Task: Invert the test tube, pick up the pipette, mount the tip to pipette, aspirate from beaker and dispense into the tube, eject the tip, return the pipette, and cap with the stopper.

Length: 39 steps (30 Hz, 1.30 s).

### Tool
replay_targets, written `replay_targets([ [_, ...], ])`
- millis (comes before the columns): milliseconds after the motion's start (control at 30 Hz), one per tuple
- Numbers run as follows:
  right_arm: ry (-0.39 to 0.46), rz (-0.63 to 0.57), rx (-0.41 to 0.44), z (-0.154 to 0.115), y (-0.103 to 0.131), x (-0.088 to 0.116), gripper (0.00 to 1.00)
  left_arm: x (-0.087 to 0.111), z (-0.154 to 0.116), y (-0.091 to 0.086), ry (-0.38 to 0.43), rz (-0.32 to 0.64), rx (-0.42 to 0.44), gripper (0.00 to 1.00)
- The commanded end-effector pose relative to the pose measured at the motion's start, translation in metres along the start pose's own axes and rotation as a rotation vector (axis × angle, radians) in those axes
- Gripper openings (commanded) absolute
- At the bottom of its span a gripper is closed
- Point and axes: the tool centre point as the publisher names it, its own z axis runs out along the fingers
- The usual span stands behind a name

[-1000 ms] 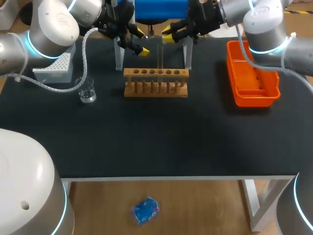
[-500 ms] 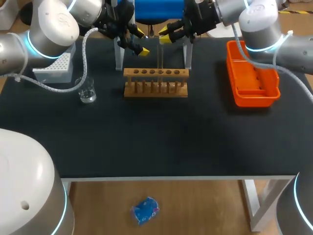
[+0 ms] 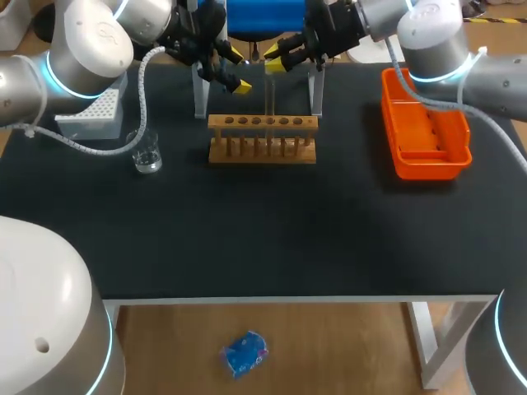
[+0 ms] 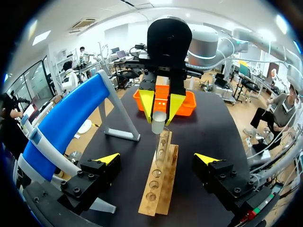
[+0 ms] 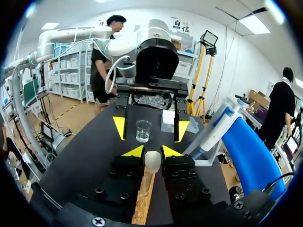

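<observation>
Black table [image 3: 247, 247] with a wooden rack [image 3: 262, 140] toward the back. Right hand [image 5: 152, 152] grips the top of an upright test tube [image 4: 158, 137] standing in the rack. Left hand [image 4: 157, 158] hangs nearby, wide open.

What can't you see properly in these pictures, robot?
Right wrist view: the test tube below its top, hidden by the right tool shut on it.
Left wrist view: most of the orange tray, behind the right tool.
Head view: the blue stand, cut off by the edge.
Head view: any liquid in the beaker, too small to tell.
</observation>
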Motion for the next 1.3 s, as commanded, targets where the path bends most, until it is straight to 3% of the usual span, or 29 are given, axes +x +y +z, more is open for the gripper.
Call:
replay_targets([
  [33, 0.009, 0.003, 0.004, 0.0004, -0.0015, -0.0032, 0.0, -0.0014, 0.0008, 0.0005, 0.002, 0.001, 0.001, 1.0],
  [1300, 0.032, 0.025, 0.004, 0.0071, -0.0061, -0.0028, 0.0, -0.0014, 0.0008, 0.0005, 0.002, 0.001, 0.001, 1.0],
])
